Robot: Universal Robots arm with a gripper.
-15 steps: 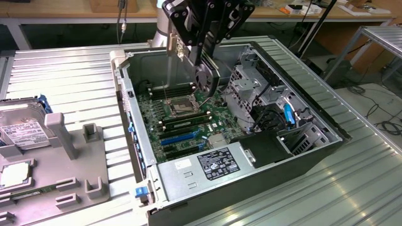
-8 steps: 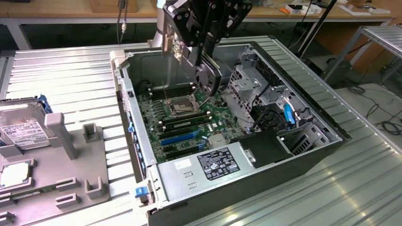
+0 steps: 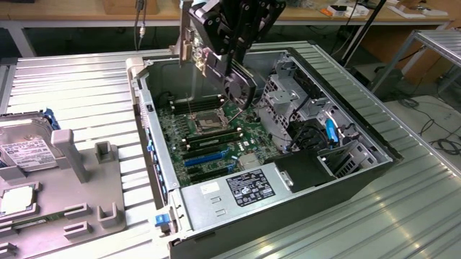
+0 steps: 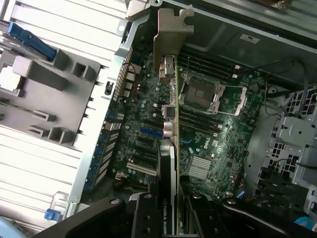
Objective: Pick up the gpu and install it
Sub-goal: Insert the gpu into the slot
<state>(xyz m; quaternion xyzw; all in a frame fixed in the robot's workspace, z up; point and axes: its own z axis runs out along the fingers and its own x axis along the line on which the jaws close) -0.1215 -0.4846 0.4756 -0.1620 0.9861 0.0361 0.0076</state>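
- One card in play: the gpu hangs on edge above the open computer case, not seated yet.
- The gripper is clamped on the card, its jaws closed against both faces; the silver bracket sits along one end.
- Step in hand, by my read: carrying and lining up over the motherboard.
- Seating it calls for the card's connector edge square over an expansion slot, with the bracket meeting the case's rear wall.

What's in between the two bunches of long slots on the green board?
The square processor socket, with its metal frame, lies between the two groups of memory slots on the motherboard. It shows in both the exterior view and the wrist view.
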